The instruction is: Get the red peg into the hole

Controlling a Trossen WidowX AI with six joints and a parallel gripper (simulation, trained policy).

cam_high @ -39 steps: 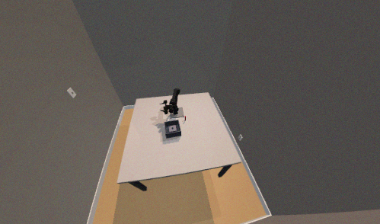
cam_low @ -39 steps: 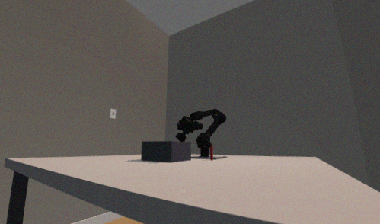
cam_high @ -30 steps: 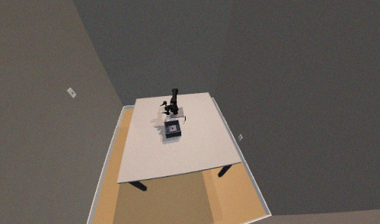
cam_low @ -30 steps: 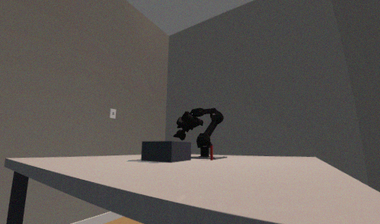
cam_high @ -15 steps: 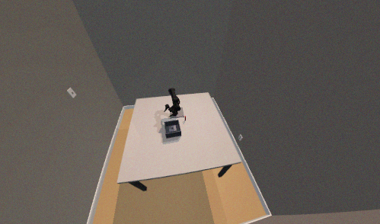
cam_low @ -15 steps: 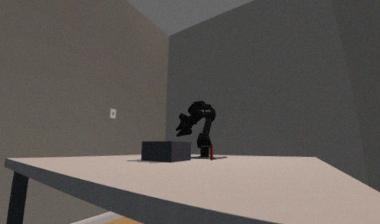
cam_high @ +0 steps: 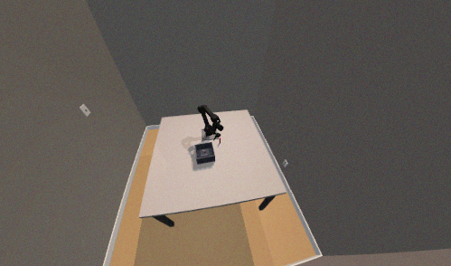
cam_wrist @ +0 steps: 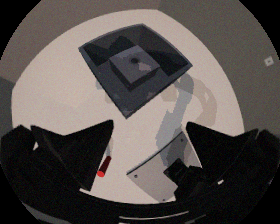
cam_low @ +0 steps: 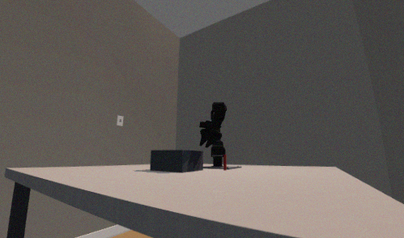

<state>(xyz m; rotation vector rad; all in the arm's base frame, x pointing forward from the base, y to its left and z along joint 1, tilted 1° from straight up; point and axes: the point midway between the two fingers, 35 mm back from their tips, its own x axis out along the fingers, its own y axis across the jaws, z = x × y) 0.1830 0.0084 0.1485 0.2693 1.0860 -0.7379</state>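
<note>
Pale tabletop (cam_high: 224,185) (cam_low: 274,194) (cam_wrist: 46,100), broad, under everything. Black arm (cam_high: 209,112) (cam_low: 219,113) (cam_wrist: 188,182) bent, at far side. Dark open box (cam_high: 205,159) (cam_low: 166,161) (cam_wrist: 113,95) nearer, left of peg. Grey base plate (cam_high: 203,136) (cam_low: 235,167) (cam_wrist: 156,180) flat beneath arm. Gripper (cam_high: 218,136) (cam_low: 204,146) (cam_wrist: 151,124) raised above tabletop: fingers wide apart, nothing between. Square holed plate (cam_high: 204,153) (cam_wrist: 133,70) inside box, small dark hole (cam_wrist: 135,60) visible on top. Red peg (cam_high: 220,140) (cam_low: 225,162) (cam_wrist: 106,165) upright on tabletop, right of box, outside it, apart from its walls.
</note>
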